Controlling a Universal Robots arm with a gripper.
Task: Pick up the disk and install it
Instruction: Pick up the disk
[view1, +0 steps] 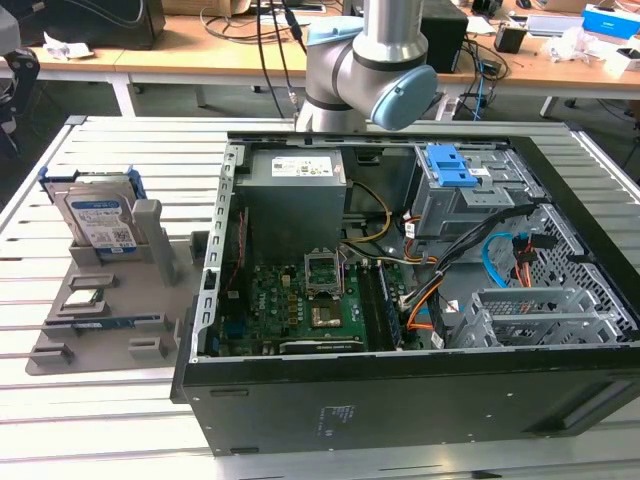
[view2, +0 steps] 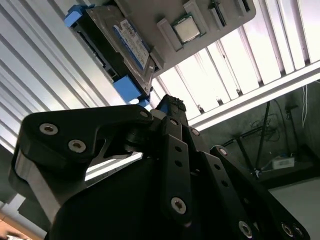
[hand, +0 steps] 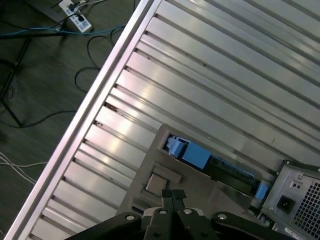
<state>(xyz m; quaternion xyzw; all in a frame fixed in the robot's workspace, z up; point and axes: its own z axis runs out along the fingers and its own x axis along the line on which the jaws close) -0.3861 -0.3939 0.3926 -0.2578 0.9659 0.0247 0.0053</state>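
Well, my gripper (hand: 174, 196) is empty, fingertips together, clear of the disk (view1: 98, 215) standing on edge at a corner of the grey holder (view1: 130, 300). It looks stiff, dense and shock-sensitive; I'd grip the blue carrier's edges.

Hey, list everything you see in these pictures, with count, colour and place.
disk: one, silver in a blue carrier, standing in the holder
holder: one, grey, on the table at the exterior view's left
processor chip: one, silver, in the holder
computer case: one, black, open, on the table
motherboard: one, green, inside the case
drive cage: one, grey with a blue latch, inside the case
table: one, silver slats
arm: one, grey and light blue, behind the case
pincer: one, black, shut, empty, near the holder
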